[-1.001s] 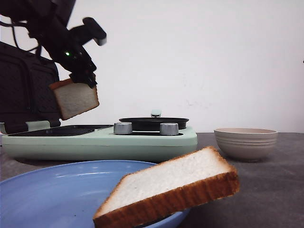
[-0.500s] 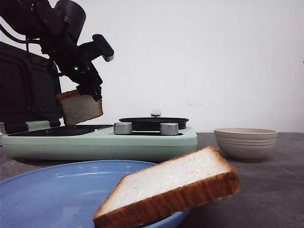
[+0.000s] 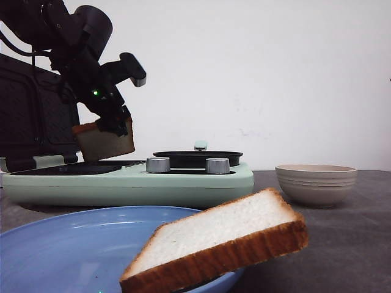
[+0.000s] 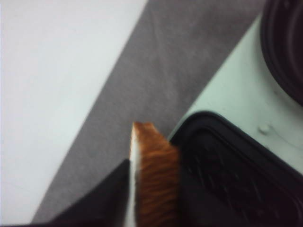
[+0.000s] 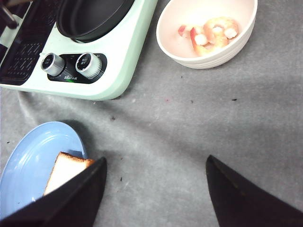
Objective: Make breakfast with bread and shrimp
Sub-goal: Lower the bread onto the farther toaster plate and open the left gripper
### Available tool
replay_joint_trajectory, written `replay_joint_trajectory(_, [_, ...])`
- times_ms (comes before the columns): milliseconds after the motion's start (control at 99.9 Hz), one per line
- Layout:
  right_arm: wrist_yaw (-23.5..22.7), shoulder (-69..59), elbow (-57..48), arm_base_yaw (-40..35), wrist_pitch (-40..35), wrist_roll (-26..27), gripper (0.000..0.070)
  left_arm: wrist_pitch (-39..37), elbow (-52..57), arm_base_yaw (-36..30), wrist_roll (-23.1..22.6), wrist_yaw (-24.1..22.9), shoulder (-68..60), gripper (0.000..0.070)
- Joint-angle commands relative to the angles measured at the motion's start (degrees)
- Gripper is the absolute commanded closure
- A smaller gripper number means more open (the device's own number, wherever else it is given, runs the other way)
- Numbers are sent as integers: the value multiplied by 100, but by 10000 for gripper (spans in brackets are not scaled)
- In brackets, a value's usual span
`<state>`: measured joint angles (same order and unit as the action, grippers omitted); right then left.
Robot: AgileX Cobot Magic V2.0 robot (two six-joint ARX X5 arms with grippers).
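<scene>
My left gripper (image 3: 113,125) is shut on a slice of bread (image 3: 104,143) and holds it upright just above the black grill plate (image 3: 73,168) of the mint-green cooker (image 3: 183,183). In the left wrist view the slice's crust edge (image 4: 154,179) shows between the jaws. A second bread slice (image 3: 220,241) leans on the rim of the blue plate (image 3: 67,244); it also shows in the right wrist view (image 5: 64,170). The shrimp (image 5: 210,32) lie in a cream bowl (image 5: 189,52). My right gripper (image 5: 154,189) is open and empty above the grey table.
The cooker has two silver knobs (image 3: 157,165) and a round black pan (image 3: 197,157) on its right half. Its open black lid (image 3: 30,116) stands at the far left. The bowl (image 3: 316,183) stands right of the cooker.
My left gripper has lowered the bread slice toward the grill plate and moved it slightly right. The right gripper and the plate's slice have not moved.
</scene>
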<state>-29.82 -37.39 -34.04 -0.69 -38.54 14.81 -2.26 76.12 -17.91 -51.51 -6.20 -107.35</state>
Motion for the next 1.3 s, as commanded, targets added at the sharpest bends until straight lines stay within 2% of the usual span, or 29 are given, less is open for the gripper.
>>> replay_joint_trajectory(0, [9, -33, -90, 2, 31, -68, 288, 11, 136, -17, 15, -24, -103, 369])
replay_joint_trajectory(190, [9, -33, -90, 2, 33, -68, 288, 205, 136, -17, 199, -26, -98, 143])
replay_joint_trajectory(290, [9, -33, -90, 2, 33, -68, 288, 358, 136, -17, 208, -24, -98, 94])
replay_joint_trajectory(450, [9, -33, -90, 2, 33, -70, 288, 570, 138, -17, 208, -22, -87, 85])
replay_joint_trajectory(520, [9, -33, -90, 2, 33, -70, 288, 623, 140, -17, 210, -22, -68, 53])
replay_joint_trajectory(851, [9, -33, -90, 2, 35, -70, 288, 896, 140, 55, 323, 2, 155, 53])
replay_joint_trajectory(1011, [9, -33, -90, 2, 33, -68, 288, 920, 140, 160, 616, 2, 299, 53])
replay_joint_trajectory(1291, [9, -33, -90, 2, 35, -68, 288, 1294, 140, 321, 614, 2, 411, 54])
